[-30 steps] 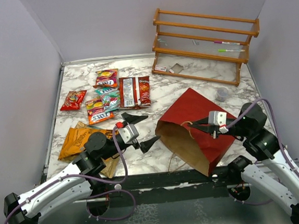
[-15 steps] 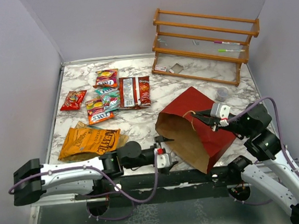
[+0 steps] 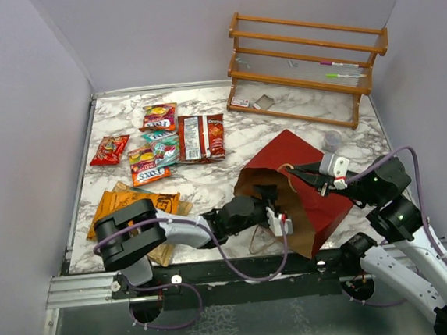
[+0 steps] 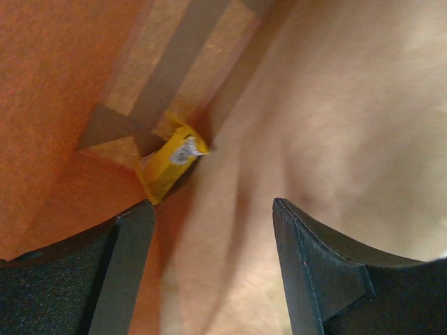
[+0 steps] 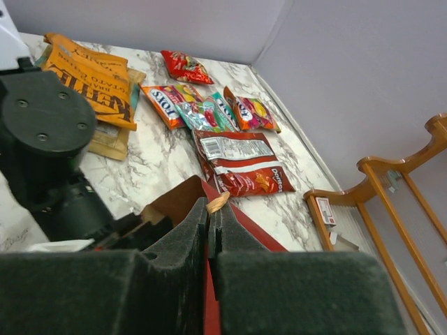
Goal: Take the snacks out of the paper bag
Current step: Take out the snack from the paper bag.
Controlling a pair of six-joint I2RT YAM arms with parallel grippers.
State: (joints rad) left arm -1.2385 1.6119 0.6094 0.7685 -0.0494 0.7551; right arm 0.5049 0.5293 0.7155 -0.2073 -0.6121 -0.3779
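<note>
Reaching my left gripper into the paper bag, toward a yellow packet.

I am seeing its two black fingers spread wide with nothing between them. The yellow packet is lying apart from them, tucked into the bag's far bottom corner against the kraft fold. My right gripper is pinching the bag's upper rim at its twisted handle, jaws pressed together, holding the mouth up toward the left arm. The bag is lying on its side at the near right of the marble table. Further left, other snacks are lying outside it: an orange Kettle chip bag near the front edge, and behind it a red Doritos bag and a cluster of small packets.
</note>
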